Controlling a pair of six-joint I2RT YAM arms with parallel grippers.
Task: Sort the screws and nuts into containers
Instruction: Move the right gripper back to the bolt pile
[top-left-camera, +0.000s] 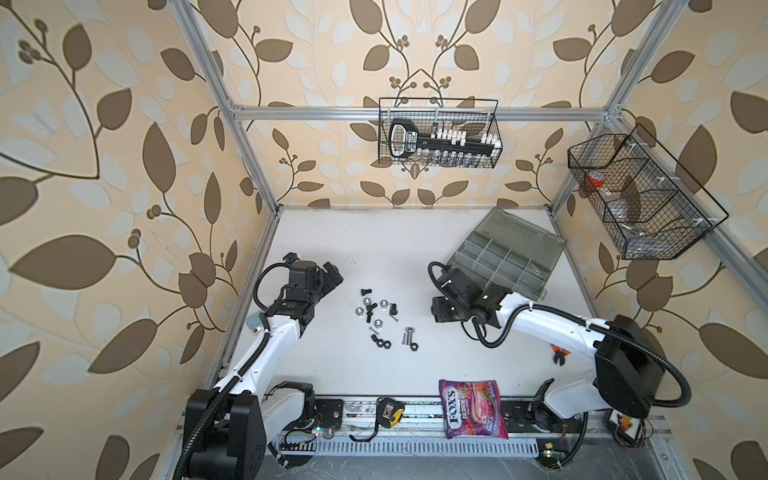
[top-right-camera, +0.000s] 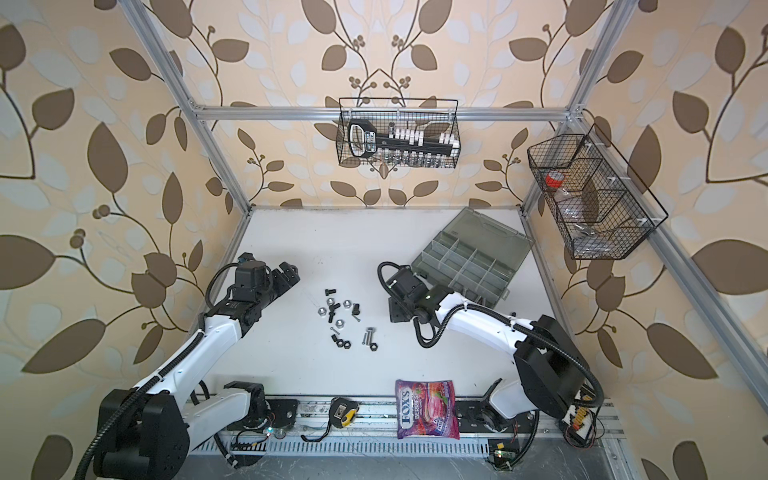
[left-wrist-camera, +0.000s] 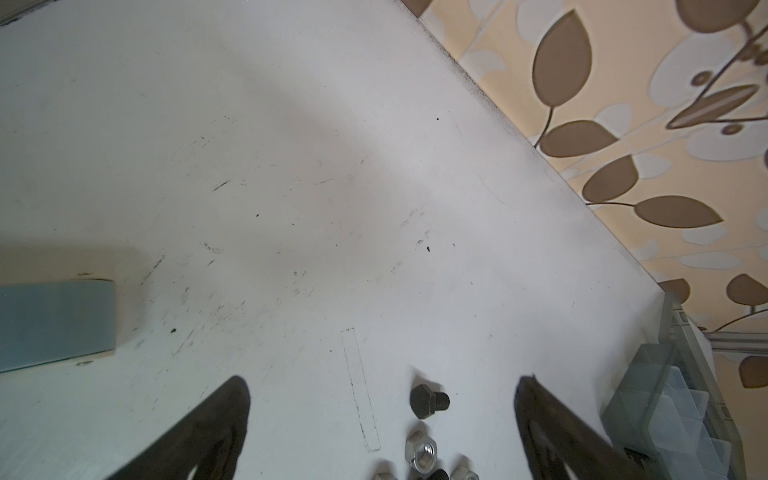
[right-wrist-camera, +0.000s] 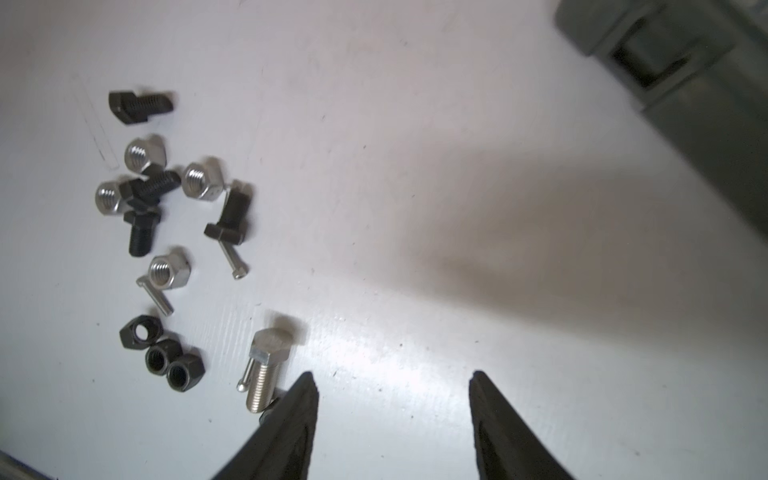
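Observation:
The screws and nuts lie in a loose cluster (top-left-camera: 380, 318) (top-right-camera: 345, 318) on the white table between the two arms. In the right wrist view I see black screws (right-wrist-camera: 139, 106), silver nuts (right-wrist-camera: 145, 154), three black nuts (right-wrist-camera: 162, 357) and a thick silver hex screw (right-wrist-camera: 266, 365). My right gripper (right-wrist-camera: 392, 382) (top-left-camera: 441, 312) hovers open and empty just to the right of the cluster. The containers are the compartments of an open grey organizer box (top-left-camera: 490, 259) (top-right-camera: 465, 262) behind that arm. My left gripper (left-wrist-camera: 384, 386) (top-left-camera: 332, 276) is wide open above bare table to the left of the cluster.
A Fox's candy bag (top-left-camera: 473, 409) and a tape measure (top-left-camera: 388, 411) lie along the front rail. Orange-handled pliers (top-left-camera: 559, 355) peek out under the right arm. Black wire baskets hang on the back wall (top-left-camera: 438, 133) and the right wall (top-left-camera: 640, 195).

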